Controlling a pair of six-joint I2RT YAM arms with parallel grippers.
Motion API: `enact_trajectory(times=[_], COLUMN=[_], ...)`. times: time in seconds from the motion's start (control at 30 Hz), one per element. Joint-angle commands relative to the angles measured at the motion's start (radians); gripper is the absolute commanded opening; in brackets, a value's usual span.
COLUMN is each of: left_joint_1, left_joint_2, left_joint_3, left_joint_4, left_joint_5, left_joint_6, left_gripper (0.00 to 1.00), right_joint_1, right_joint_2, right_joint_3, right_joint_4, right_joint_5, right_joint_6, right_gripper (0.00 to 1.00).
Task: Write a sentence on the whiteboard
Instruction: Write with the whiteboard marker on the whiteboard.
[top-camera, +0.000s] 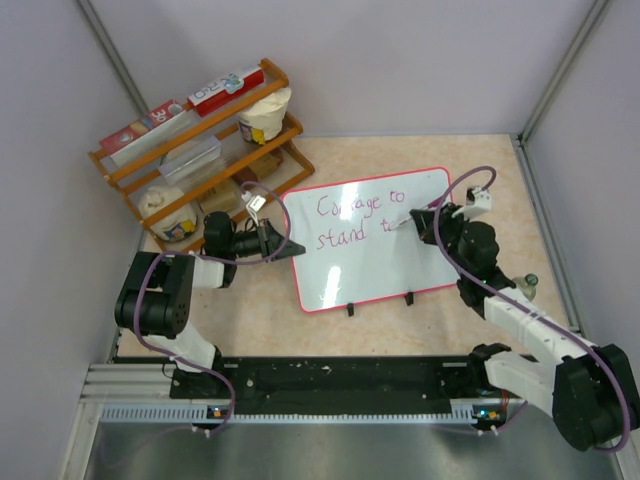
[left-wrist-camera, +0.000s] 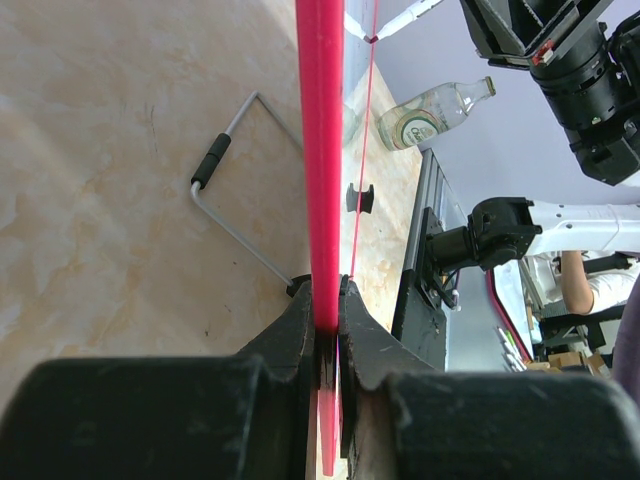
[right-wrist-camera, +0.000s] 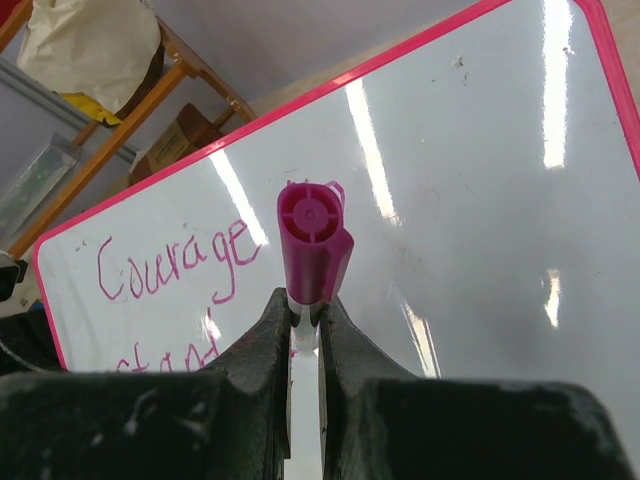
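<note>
The whiteboard (top-camera: 372, 272) with a pink-red rim is propped up in the middle of the table, two black clips on its near edge. The sentence (top-camera: 345, 208) in pink cursive reads "Courage to" and below it "stand t". My left gripper (top-camera: 272, 240) is shut on the board's left rim (left-wrist-camera: 322, 180). My right gripper (top-camera: 428, 217) is shut on a white marker with a magenta end (right-wrist-camera: 313, 245). Its tip (top-camera: 393, 225) rests at the end of the second line. "Courage" (right-wrist-camera: 170, 265) also shows in the right wrist view, on the board (right-wrist-camera: 470, 200).
An orange wooden rack (top-camera: 200, 150) with boxes and tubs stands at the back left. A glass bottle (left-wrist-camera: 430, 112) stands right of the board, near my right arm. A wire frame is behind the board.
</note>
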Motion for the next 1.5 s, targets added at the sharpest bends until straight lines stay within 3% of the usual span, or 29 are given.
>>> enact_trajectory(times=[0.0,0.9,1.47], left_joint_1=[-0.001,-0.001,-0.003], left_joint_2=[0.0,0.0,-0.001], left_joint_3=[0.01,0.013,0.011], left_joint_4=[0.017,0.019,0.017], left_joint_5=[-0.06,-0.057,-0.06], left_joint_6=[0.068,0.067,0.068], left_gripper=[0.0,0.0,0.0], right_joint_1=[-0.01,-0.024,-0.024], right_joint_2=[-0.021,0.035,-0.001], right_joint_3=[-0.011,0.084,0.02], right_joint_4=[-0.003,0.029,-0.007], right_joint_5=[0.023,0.072,0.034], right_joint_6=[-0.009,-0.025,-0.034], right_gripper=[0.0,0.0,0.0])
